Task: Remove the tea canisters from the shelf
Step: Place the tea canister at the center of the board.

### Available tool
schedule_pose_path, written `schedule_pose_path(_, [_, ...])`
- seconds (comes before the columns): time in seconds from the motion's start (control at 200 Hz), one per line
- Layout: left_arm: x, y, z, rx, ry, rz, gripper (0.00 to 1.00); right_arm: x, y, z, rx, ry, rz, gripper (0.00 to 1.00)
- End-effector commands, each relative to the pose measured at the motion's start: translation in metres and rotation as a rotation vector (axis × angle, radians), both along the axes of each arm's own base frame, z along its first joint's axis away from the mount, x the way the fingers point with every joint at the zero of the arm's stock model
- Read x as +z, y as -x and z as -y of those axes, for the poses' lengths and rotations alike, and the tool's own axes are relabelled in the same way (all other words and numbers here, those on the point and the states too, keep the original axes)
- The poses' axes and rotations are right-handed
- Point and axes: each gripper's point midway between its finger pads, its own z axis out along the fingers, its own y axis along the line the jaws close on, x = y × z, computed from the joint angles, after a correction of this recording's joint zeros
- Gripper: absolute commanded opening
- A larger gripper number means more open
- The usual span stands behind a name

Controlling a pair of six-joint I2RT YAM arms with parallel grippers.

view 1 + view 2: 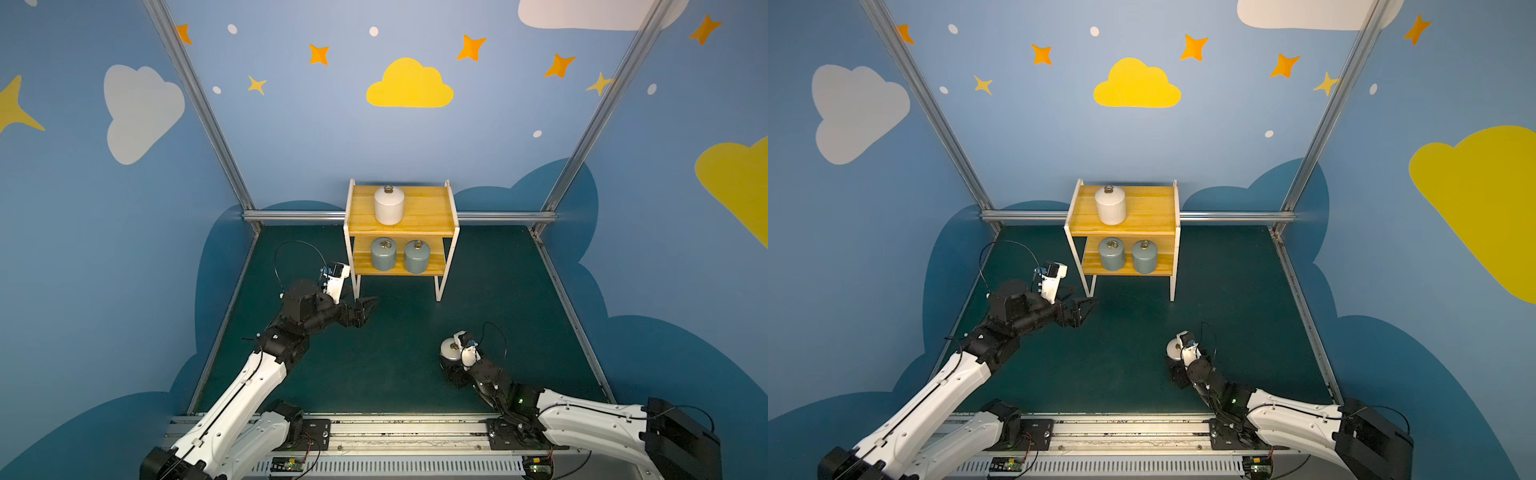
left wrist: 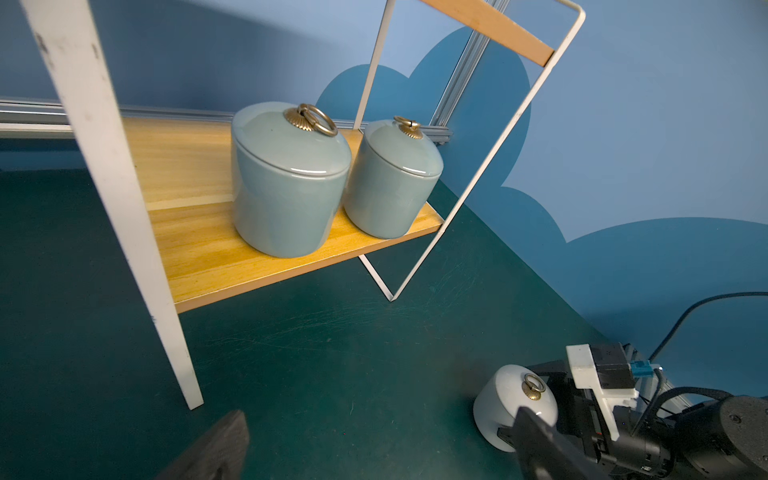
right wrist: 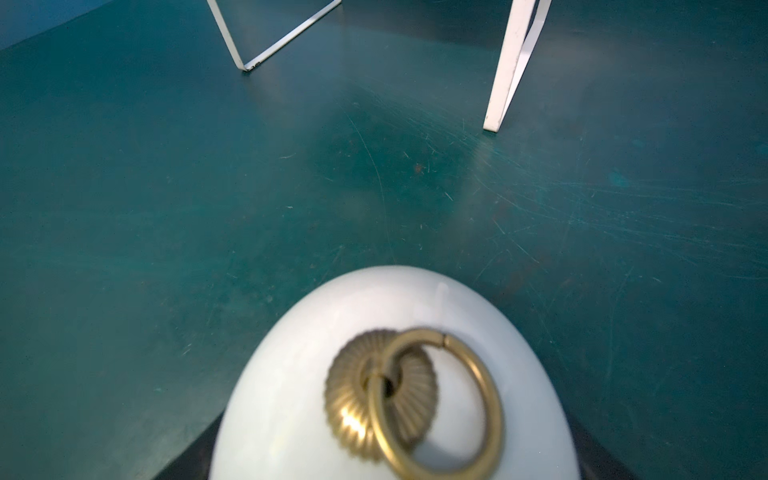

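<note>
The right gripper (image 1: 451, 366) was clamped on a white canister (image 1: 449, 348), well in front of the shelf (image 1: 428, 203). The left gripper (image 1: 362, 311) gaped empty beside its front left leg (image 1: 356, 286). Grey canisters (image 1: 383, 255) (image 1: 417, 258) stood paired on its lower board, and a second white canister (image 1: 389, 208) stood on top.

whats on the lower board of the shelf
The left grey-blue canister and the right grey-blue canister, upright, side by side on the lower board. The strip behind them is hidden by their bodies and the top board.
</note>
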Motion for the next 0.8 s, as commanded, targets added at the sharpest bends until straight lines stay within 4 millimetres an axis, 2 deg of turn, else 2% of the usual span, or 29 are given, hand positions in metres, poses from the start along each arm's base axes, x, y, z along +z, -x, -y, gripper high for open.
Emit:
schedule_pose_path(0.0, [-0.0009, 0.0029, 0.0023, -0.021, -0.002, 0.007, 1.0, -0.0024, 0.0054, -0.0057, 0.03, -0.004, -0.036, 0.67])
schedule_pose_path(0.796, [-0.0024, 0.0041, 0.0022, -0.024, -0.006, 0.005, 1.0, 0.0039, 0.0065, -0.0027, 0.019, -0.021, -0.033, 0.8])
